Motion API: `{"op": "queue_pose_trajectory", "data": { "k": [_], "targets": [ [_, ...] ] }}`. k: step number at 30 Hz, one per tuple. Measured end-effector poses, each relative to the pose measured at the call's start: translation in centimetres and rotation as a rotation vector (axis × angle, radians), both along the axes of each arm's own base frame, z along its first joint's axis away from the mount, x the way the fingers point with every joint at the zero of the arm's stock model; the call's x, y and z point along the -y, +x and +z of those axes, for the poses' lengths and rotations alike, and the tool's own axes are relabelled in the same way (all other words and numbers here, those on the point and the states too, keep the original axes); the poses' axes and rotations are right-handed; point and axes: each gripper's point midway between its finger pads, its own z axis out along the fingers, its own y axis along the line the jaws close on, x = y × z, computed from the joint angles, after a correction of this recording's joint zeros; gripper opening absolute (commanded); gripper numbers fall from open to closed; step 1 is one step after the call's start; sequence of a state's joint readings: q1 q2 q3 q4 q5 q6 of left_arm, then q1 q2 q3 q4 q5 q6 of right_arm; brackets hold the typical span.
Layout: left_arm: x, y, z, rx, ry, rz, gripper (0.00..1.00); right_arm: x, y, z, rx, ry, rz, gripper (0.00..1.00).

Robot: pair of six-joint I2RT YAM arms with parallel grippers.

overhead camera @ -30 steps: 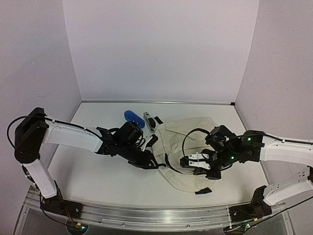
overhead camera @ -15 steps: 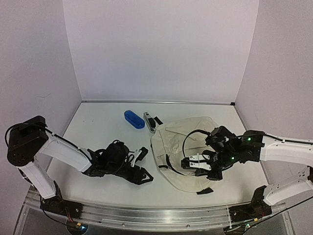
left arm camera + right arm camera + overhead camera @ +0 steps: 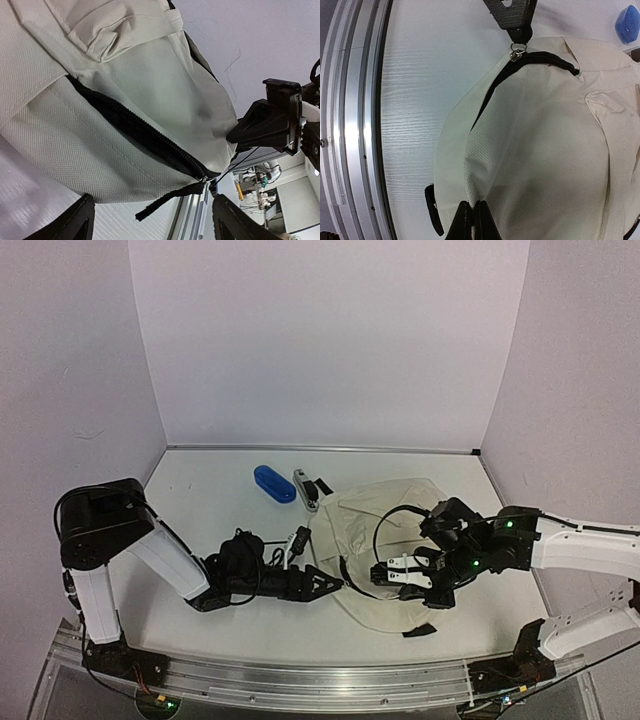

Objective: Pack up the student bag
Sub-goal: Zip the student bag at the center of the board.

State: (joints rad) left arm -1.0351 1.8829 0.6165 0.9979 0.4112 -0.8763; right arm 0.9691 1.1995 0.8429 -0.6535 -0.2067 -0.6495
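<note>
The cream-beige student bag (image 3: 372, 512) lies on the table right of centre, its black zipper (image 3: 135, 127) partly open. My left gripper (image 3: 333, 585) is low on the table at the bag's left edge. It is open, with its jaws either side of the black zipper pull strap (image 3: 167, 201) and not touching it. My right gripper (image 3: 383, 576) is shut on a fold of the bag's fabric (image 3: 472, 212) and holds it up. The metal zipper ring (image 3: 518, 49) shows just below the left gripper's tip in the right wrist view.
A blue oblong case (image 3: 273, 483) and a small grey-silver item (image 3: 305, 490) lie behind the bag's left side. A black strap tab (image 3: 417, 630) sticks out at the bag's near edge. The metal rail (image 3: 355, 125) runs along the table's front.
My left arm has swung from the table left of the bag back to the right, and its open gripper now sits at the bag's left zipper end. The right gripper keeps its hold.
</note>
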Motion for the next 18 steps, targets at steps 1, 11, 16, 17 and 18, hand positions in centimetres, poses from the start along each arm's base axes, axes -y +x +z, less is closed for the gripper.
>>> {"op": "queue_pose_trajectory", "data": {
  "k": [1, 11, 16, 17, 18],
  "targets": [
    [0.1, 0.0, -0.2, -0.014, -0.012, 0.000, 0.72, 0.0, 0.0, 0.0, 0.000, 0.000, 0.000, 0.00],
    [0.7, 0.1, 0.0, -0.070, -0.094, 0.001, 0.51, 0.5, -0.3, -0.3, -0.015, -0.021, 0.000, 0.00],
    [0.7, 0.0, 0.2, -0.073, -0.098, -0.005, 0.42, 0.5, -0.3, -0.5, -0.018, -0.025, 0.000, 0.00],
    [0.8, -0.1, 0.3, -0.072, -0.101, -0.009, 0.40, 0.5, -0.3, -0.5, -0.019, -0.026, 0.000, 0.00],
    [0.8, -0.2, 0.5, -0.072, -0.105, -0.014, 0.38, 0.5, -0.3, -0.5, -0.019, -0.026, 0.000, 0.00]
  ]
}}
